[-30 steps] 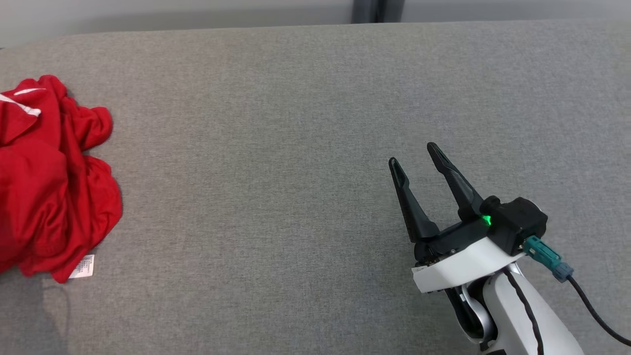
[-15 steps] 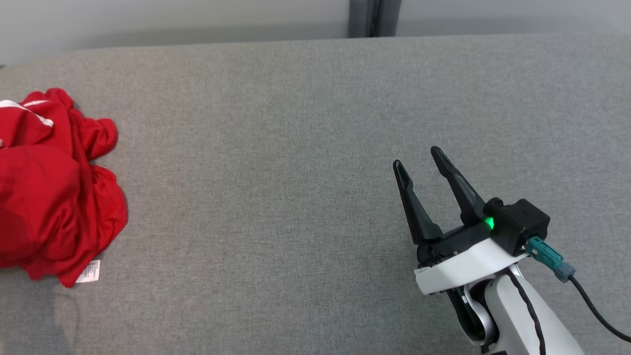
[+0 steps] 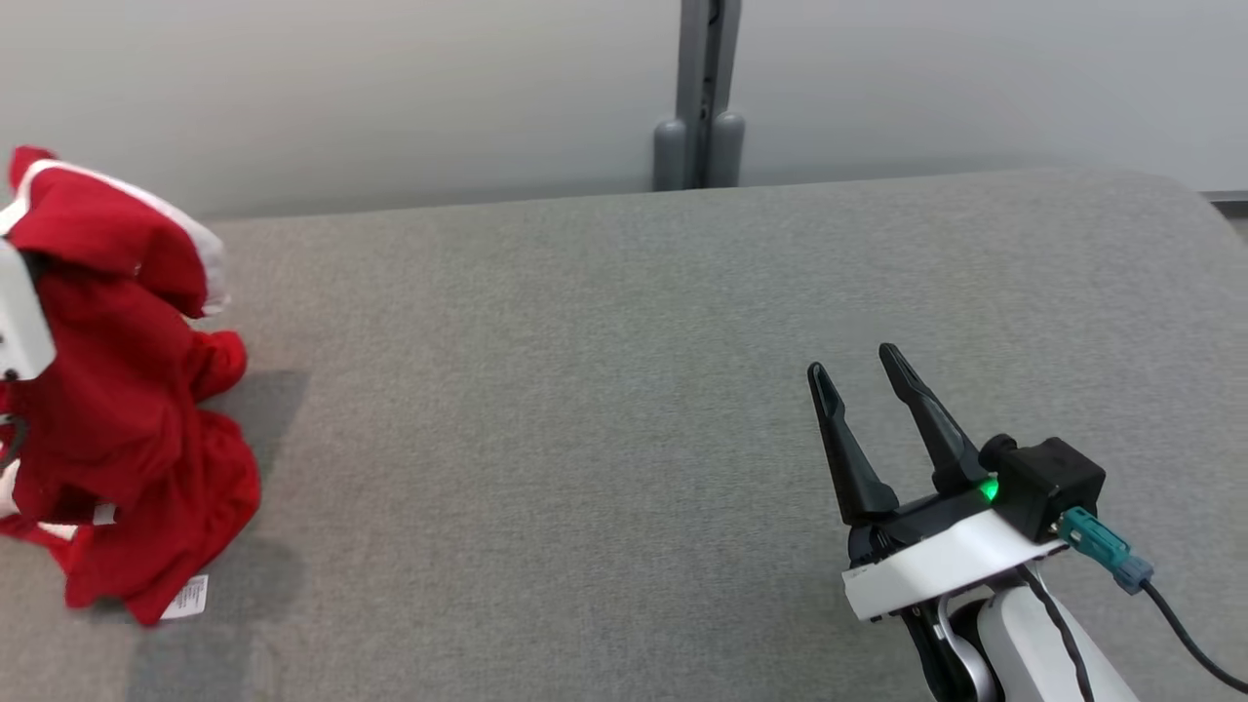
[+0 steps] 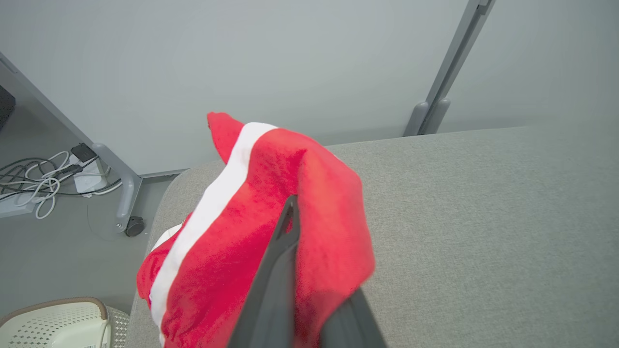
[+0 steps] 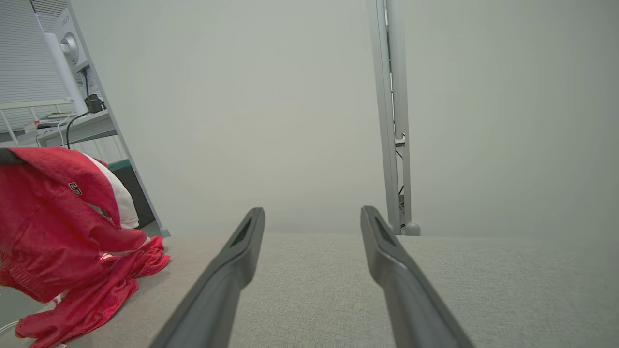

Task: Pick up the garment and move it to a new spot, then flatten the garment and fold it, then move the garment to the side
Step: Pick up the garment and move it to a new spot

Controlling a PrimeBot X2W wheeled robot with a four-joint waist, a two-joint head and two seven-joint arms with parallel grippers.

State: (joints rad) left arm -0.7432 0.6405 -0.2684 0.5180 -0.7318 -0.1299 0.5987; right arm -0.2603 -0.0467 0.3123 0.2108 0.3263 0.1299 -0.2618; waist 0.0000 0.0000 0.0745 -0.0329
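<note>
Your left gripper point(image 4: 301, 227) is reaching up and away from its wrist camera with its jaws pressed together, and they are pinching a fold of the red garment point(image 4: 232, 241). One dark finger point(image 4: 278, 270) is showing bare along its length, while the other is running under the cloth near its tip. The garment is draping over and around those jaws: its white stripe point(image 4: 213, 203) is running down the side to the left of the bare finger, and a red peak is standing just beyond the fingertips. In the head view the garment point(image 3: 127, 419) is hanging in a tall bunch, with its lower folds and a small white label point(image 3: 185, 597) resting on the grey fabric worktop point(image 3: 585, 390). Your right arm is coming in from the lower right corner of that view, its pale forearm point(image 3: 1033, 653) angling up to the right gripper point(image 3: 853, 363). Those jaws are spread wide with nothing between them, pointing across the worktop toward the far wall and leaning slightly left, and a green light point(image 3: 990, 489) is glowing at their base. From the right wrist view, the right gripper point(image 5: 313, 212) is hovering above the worktop point(image 5: 483, 290), and the garment point(image 5: 53, 212) is sitting well apart from these jaws, far off to their left.
</note>
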